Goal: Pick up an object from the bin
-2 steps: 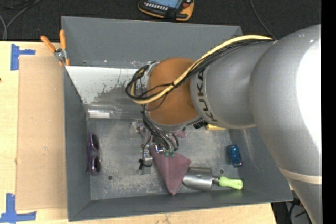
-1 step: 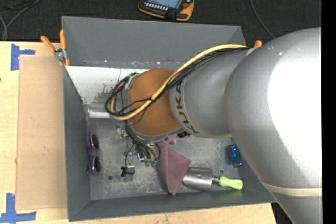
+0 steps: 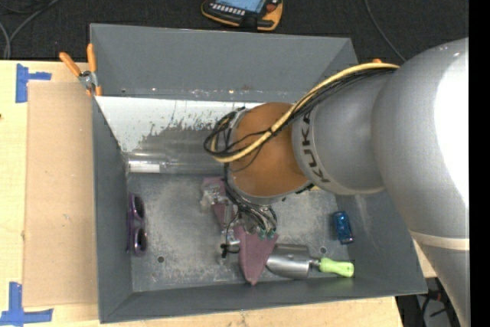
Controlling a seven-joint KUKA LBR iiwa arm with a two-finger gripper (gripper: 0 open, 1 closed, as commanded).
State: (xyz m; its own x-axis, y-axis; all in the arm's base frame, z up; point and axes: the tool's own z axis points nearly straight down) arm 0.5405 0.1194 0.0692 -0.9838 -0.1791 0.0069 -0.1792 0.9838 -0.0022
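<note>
My gripper (image 3: 229, 241) reaches down under the orange wrist cover to the bin floor, near the front middle. On its right is one of its fingers, a maroon wedge-shaped piece (image 3: 253, 255), pointing toward the front wall. A silver tool with a green handle (image 3: 310, 266) lies along the front wall, its metal end touching the maroon piece. Farther back, to the left, is the gripper's other finger, pale pink, partly hidden by the wrist.
Purple glasses (image 3: 136, 223) lie by the left wall. A clear tube (image 3: 164, 163) rests along the foot of the back wall. A small blue thing (image 3: 341, 227) sits near the right wall. The arm and orange cover hang over the bin's middle and right.
</note>
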